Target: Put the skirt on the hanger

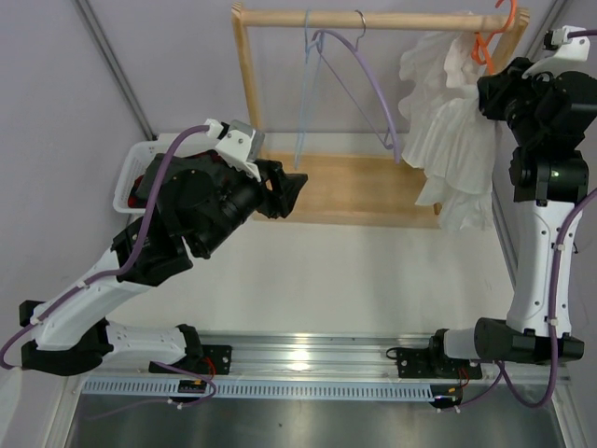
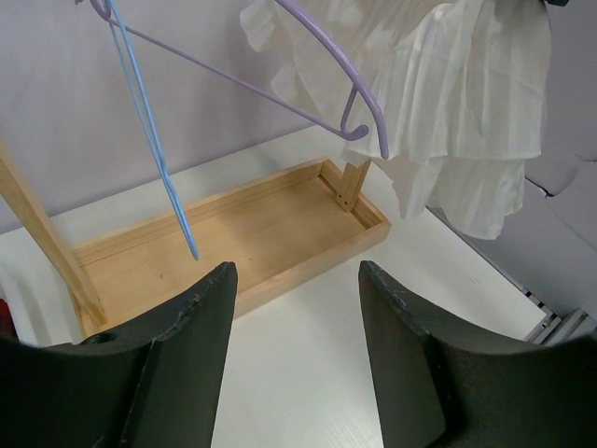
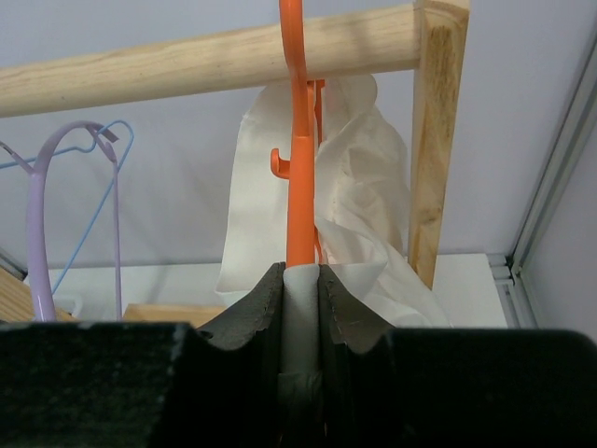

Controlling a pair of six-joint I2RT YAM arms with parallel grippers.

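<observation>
The white ruffled skirt [image 1: 457, 140] hangs on the orange hanger [image 1: 485, 47] at the right end of the wooden rail [image 1: 373, 19]. In the right wrist view my right gripper [image 3: 300, 280] is shut on the orange hanger [image 3: 300, 187] with white skirt fabric [image 3: 364, 215] pinched against it, just below the rail [image 3: 187, 65]. My left gripper [image 1: 291, 191] is open and empty above the rack's wooden base tray [image 1: 364, 191]; its fingers [image 2: 187, 345] frame bare table. The skirt [image 2: 448, 103] shows at the upper right in the left wrist view.
A lilac hanger [image 1: 368, 84] and a thin pale blue wire hanger [image 1: 306, 93] hang from the rail's middle. A white basket [image 1: 135, 173] with dark and red cloth sits behind my left arm. The rack's right post [image 3: 438, 140] stands beside the hanger.
</observation>
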